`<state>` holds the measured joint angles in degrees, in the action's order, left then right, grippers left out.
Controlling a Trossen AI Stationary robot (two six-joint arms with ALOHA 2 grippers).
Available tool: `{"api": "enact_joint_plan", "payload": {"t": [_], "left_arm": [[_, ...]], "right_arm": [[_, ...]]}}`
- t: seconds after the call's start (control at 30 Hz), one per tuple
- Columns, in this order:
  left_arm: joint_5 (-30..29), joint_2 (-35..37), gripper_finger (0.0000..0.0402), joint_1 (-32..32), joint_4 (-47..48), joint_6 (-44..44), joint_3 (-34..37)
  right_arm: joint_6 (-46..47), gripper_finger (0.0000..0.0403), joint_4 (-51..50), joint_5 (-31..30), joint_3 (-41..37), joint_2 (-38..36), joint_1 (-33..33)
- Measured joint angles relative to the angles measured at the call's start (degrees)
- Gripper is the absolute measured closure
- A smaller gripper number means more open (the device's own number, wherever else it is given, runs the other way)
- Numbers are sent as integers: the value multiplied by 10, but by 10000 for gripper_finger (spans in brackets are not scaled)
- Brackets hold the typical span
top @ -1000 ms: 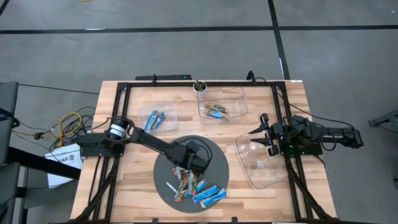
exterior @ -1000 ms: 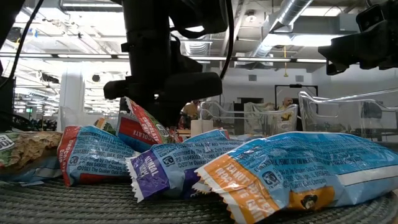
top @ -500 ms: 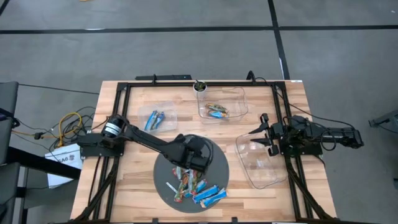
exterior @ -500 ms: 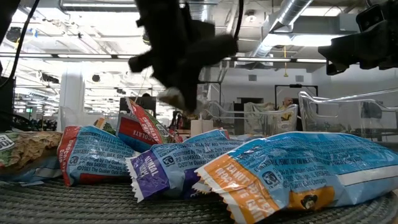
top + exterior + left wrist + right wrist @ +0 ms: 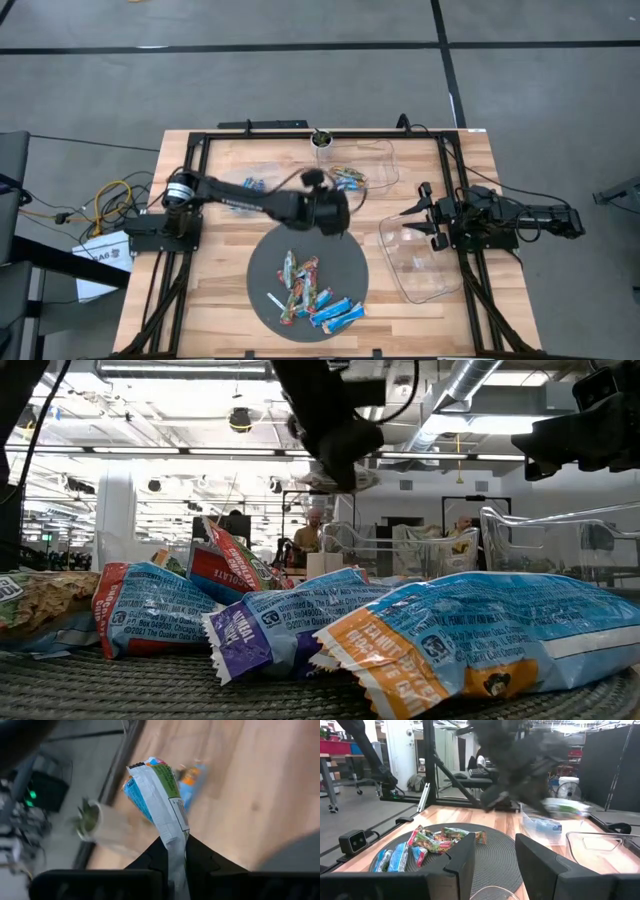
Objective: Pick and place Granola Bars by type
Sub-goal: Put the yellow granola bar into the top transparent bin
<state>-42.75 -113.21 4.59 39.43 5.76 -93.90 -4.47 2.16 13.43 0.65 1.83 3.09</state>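
Several granola bars in blue, orange, red and green wrappers lie piled on the near half of a dark round mat; they fill the front of the low view. My left gripper hangs above the mat's far edge, shut on one bar with a white, green and blue wrapper. A clear tub near the far edge holds a few bars. A small clear tub to its left holds blue ones. My right gripper waits open over a clear tub at the right. My left gripper pinches the bar between its two fingers at one end of the wrapper. The bar runs on along the fingers and sticks out past their ends. It is lifted clear of the mat and the table.
A thin white stick lies on the mat's near left. A small cup stands at the far edge beside the middle tub. A black frame runs round the table. Bare wood shows between the mat and the tubs.
My left gripper has risen from the pile on the mat with one bar in its fingers. It has swung toward the far edge and a little to the right, toward the far middle tub. The bar has come up clear of the mat.
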Motion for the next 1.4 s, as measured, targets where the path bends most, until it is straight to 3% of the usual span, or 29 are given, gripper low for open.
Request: {"api": "enact_joint_plan", "payload": {"t": [0.37, 0.7, 0.97, 1.4], "left_arm": [[97, 0, 376, -97, -132, -360, 0], [182, -15, 374, -151, -143, -603, -1], [254, -31, 374, -159, -182, -695, 0], [317, -62, 374, -188, -211, -714, 0]], "right_arm": [[0, 270, 0, 0, 0, 0, 0], [0, 270, 0, 0, 0, 0, 0], [0, 269, 0, 0, 0, 0, 0], [0, 270, 0, 0, 0, 0, 0]]}}
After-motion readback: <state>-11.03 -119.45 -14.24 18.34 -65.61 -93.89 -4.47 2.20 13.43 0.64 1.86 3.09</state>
